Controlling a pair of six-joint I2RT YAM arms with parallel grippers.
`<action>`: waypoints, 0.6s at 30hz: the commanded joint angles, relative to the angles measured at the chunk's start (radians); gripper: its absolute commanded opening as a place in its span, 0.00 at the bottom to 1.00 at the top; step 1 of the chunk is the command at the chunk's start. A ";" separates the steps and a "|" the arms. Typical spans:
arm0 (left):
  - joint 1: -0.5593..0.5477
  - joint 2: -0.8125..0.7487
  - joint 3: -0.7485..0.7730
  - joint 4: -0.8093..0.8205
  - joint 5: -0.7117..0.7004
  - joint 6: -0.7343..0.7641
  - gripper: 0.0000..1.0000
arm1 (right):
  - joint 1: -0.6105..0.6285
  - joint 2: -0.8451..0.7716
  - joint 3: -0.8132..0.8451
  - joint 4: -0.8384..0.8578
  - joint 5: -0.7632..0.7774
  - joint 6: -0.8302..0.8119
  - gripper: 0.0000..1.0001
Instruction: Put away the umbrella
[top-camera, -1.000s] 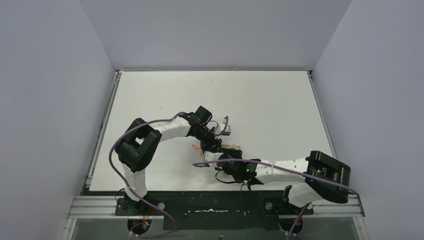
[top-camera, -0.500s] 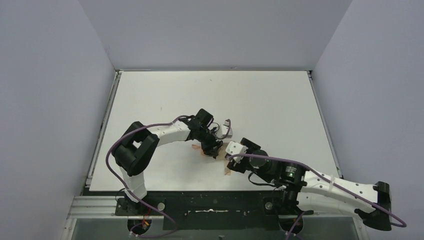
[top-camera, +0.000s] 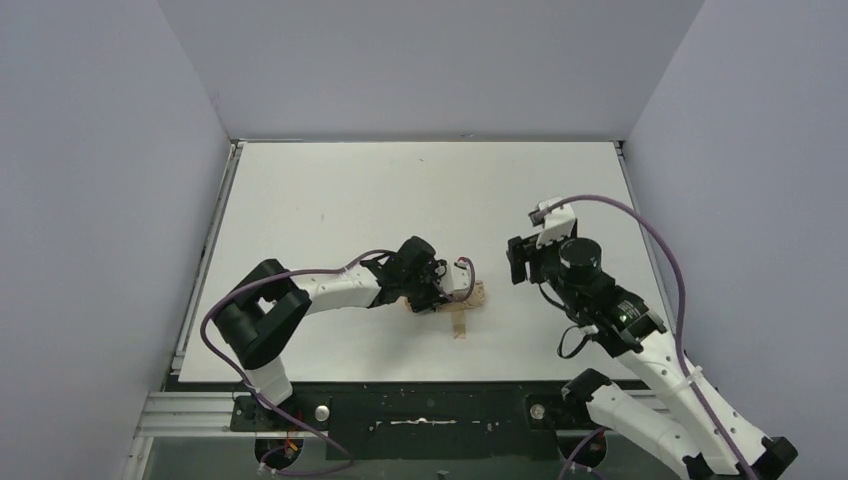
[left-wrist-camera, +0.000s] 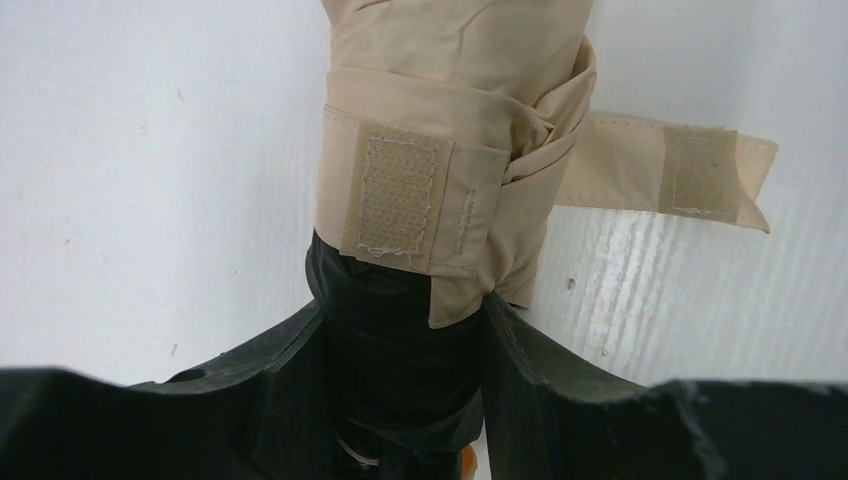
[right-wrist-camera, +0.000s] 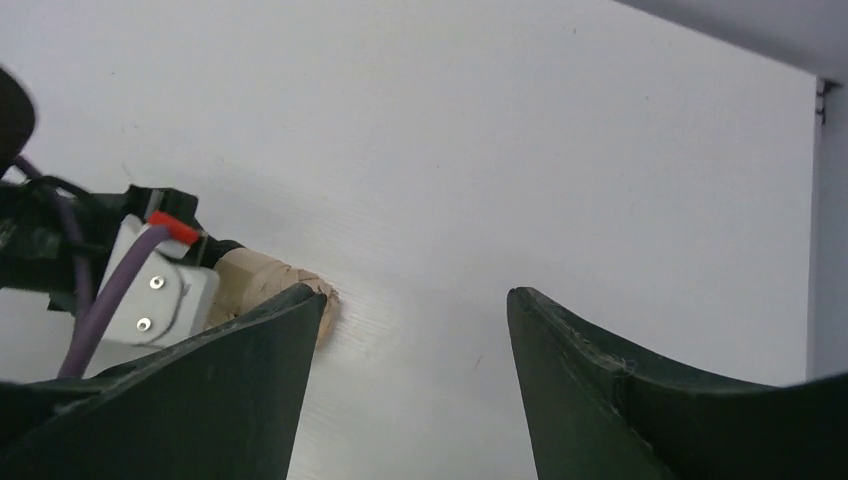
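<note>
Tan umbrella (left-wrist-camera: 450, 130): fabric sitting rolled in tight bundle, black end showing, tan strap (left-wrist-camera: 700, 175) with hook-and-loop patch hanging loose toward 6 o'clock. Lying on worktop (top-camera: 400, 200), 6 o'clock of centre. Reaching low from 9 o'clock, left gripper (top-camera: 440, 297) clamping black end. At umbrella's 3 o'clock, right gripper (top-camera: 518, 258) hovering raised, jaws standing apart, holding nothing.

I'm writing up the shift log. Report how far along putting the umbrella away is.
Done: the tan fabric folding umbrella is rolled tight, with its tan closure strap partly wound round it. In hand: the left claw grips the umbrella's black end over the white table. Left: the strap's free tab sticks out loose, not pressed onto the fastening patch. The right claw hangs open, empty and apart.
</note>
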 joint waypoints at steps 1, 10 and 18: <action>-0.039 -0.005 -0.054 0.095 -0.233 0.023 0.00 | -0.251 0.130 0.090 -0.051 -0.297 0.130 0.70; -0.165 0.001 -0.139 0.269 -0.464 0.081 0.00 | -0.387 0.453 0.227 -0.129 -0.583 0.037 0.71; -0.233 0.039 -0.164 0.340 -0.571 0.142 0.00 | -0.375 0.642 0.277 -0.081 -0.803 -0.185 0.70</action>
